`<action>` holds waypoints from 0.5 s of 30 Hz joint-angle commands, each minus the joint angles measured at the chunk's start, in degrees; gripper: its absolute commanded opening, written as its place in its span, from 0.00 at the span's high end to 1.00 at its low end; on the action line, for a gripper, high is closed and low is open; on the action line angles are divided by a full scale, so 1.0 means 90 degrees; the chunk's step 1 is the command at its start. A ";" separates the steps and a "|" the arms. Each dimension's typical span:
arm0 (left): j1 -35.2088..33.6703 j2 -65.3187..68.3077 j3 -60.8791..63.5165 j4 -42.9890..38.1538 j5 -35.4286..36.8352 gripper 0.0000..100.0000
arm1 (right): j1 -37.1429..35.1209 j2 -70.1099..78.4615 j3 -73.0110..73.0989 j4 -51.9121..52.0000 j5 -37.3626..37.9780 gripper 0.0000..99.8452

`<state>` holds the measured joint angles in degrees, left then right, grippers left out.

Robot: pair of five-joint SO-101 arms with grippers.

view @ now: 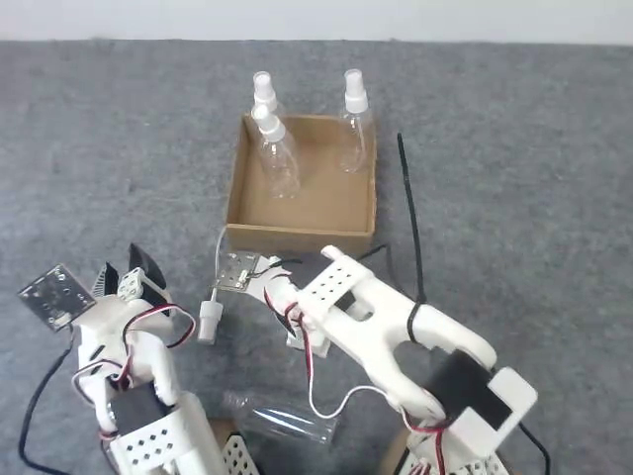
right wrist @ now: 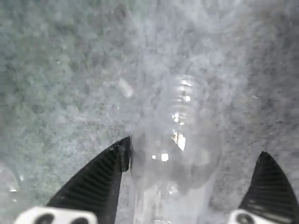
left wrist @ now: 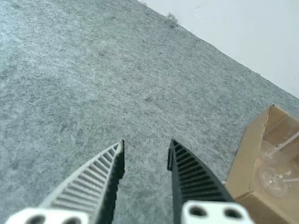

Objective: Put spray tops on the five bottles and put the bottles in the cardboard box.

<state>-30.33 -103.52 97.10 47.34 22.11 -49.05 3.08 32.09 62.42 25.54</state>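
Grey carpet (view: 514, 148); brown cardboard box (view: 302, 237); clear bottles (view: 280, 163), white spray tops (view: 355, 91); left gripper (left wrist: 147, 142) ribbed, black-and-white

Place: looks to me like a robotics lab setup | grey felt mat (view: 534, 148) as work surface | plain white wall (view: 316, 18) behind | loose black cable (view: 410, 213) trailing across

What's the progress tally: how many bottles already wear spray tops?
3, all upright at the cardboard box: a front bottle and a rear bottle close together by its far left corner, a third bottle in its far right corner. An arm may hide more.
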 commanded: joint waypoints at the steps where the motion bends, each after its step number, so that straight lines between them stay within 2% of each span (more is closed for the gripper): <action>1: -0.0029 -0.0088 -0.0063 -0.0156 -0.0039 0.85 | -0.0024 -0.0054 -0.0420 -0.0044 -0.0322 0.65; 7: -0.0029 -0.0088 -0.0063 -0.0156 -0.0039 0.85 | -0.0024 -0.0103 -0.0449 -0.0044 -0.0547 0.71; 15: -0.0029 -0.0088 -0.0063 -0.0156 -0.0039 0.85 | -0.0024 -0.0679 -0.0391 -0.0044 -0.0977 0.72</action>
<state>-30.33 -103.52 97.10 47.34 22.11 -49.05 1.85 32.00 62.42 18.68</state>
